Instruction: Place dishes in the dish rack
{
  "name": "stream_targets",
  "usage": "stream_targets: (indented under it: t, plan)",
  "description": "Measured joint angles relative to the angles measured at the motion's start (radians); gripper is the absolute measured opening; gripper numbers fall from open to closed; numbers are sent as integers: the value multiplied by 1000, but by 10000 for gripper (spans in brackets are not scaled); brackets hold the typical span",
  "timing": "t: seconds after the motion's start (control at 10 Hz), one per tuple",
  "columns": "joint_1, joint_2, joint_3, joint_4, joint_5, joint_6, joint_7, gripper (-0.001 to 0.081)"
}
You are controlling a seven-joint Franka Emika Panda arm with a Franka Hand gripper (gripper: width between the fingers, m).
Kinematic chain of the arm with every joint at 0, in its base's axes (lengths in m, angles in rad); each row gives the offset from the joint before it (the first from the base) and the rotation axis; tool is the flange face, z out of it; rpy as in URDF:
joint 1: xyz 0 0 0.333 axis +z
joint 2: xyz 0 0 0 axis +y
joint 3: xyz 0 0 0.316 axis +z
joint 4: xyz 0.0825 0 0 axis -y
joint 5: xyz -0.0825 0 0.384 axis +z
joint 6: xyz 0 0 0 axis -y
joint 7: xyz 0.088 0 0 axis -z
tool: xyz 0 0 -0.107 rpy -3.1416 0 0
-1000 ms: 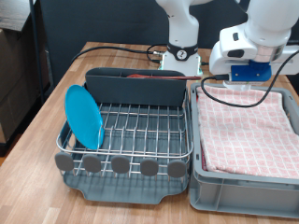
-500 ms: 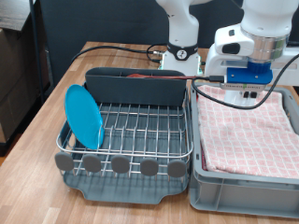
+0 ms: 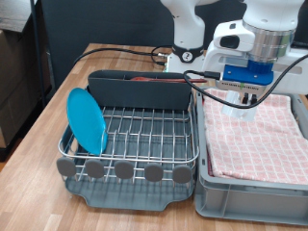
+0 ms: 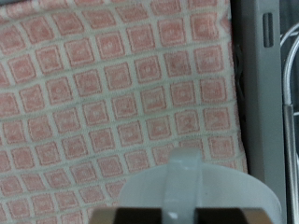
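Note:
The silver wire dish rack [image 3: 135, 154] stands on the table at the exterior view's left. A sky-blue plate [image 3: 87, 120] stands on edge in its left slots. The dark red-brown spoon [image 3: 144, 79] lies across the top of the grey caddy at the rack's back. My gripper [image 3: 239, 99] hangs over the left back corner of the grey bin, just to the right of the caddy. The wrist view shows the white cup [image 4: 187, 191] between the fingers, above the checked cloth [image 4: 121, 93]. In the exterior view the cup can be seen under the hand.
A grey plastic bin [image 3: 252, 188] lined with pinkish checked cloth [image 3: 255, 135] sits against the rack's right side. Black cables [image 3: 115, 53] run across the table behind the rack. The robot's base [image 3: 188, 58] stands at the back.
The gripper has moved towards the exterior view's left and a little down, from over the bin's back middle to its left back corner near the caddy. Plate and spoon have not moved.

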Motion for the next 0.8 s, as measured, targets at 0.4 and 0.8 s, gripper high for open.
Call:
stream_targets:
  t: [0.4,0.8]
  plan:
    - [-54,31,-19,70,16,5,-149,69]
    - [-149,145,-19,242,103,-58,-294,69]
